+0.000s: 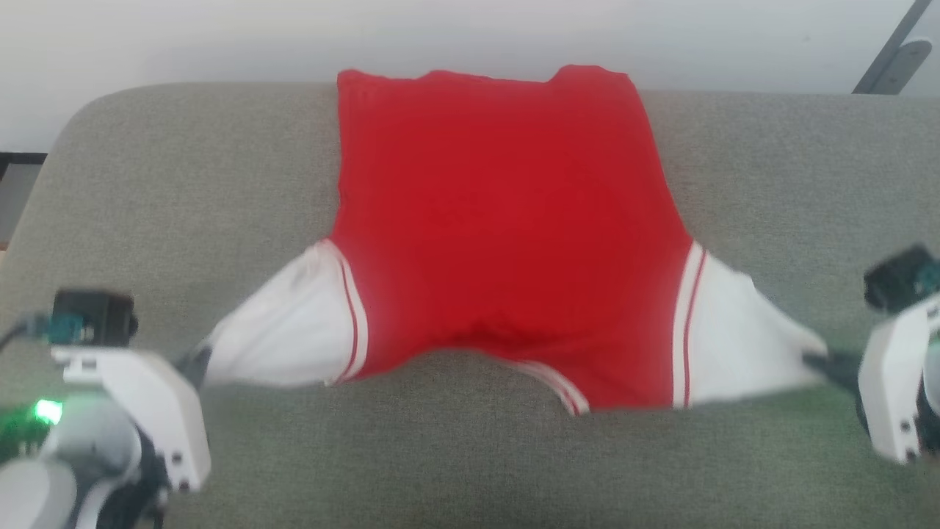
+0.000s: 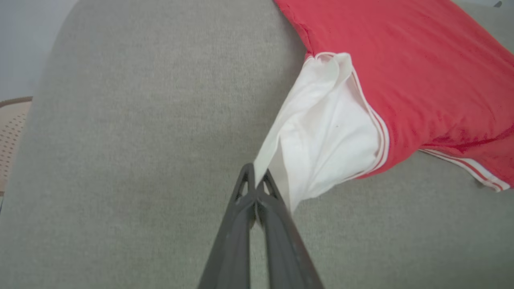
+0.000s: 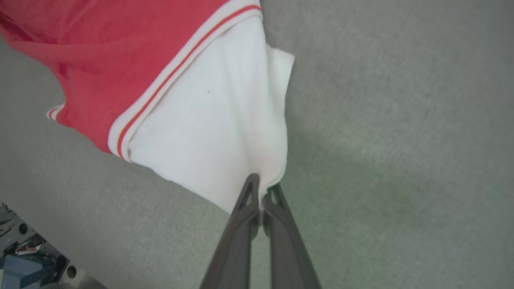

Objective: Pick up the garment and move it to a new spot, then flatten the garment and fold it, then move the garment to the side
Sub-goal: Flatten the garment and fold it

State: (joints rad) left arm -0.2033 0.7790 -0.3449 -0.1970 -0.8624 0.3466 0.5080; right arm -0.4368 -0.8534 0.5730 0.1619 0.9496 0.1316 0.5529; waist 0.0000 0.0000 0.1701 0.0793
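Grey cushion [image 1: 147, 184] spreads below as my left hand [image 1: 194, 361] and right hand [image 1: 812, 360], each clamped on a white side panel, hold the red jersey [image 1: 507, 220] taut crosswise between them, neither nearer.

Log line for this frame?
jersey: stretched between grippers over grey cushion | left gripper: jaws shut on its white panel | right gripper: jaws shut on opposite white panel
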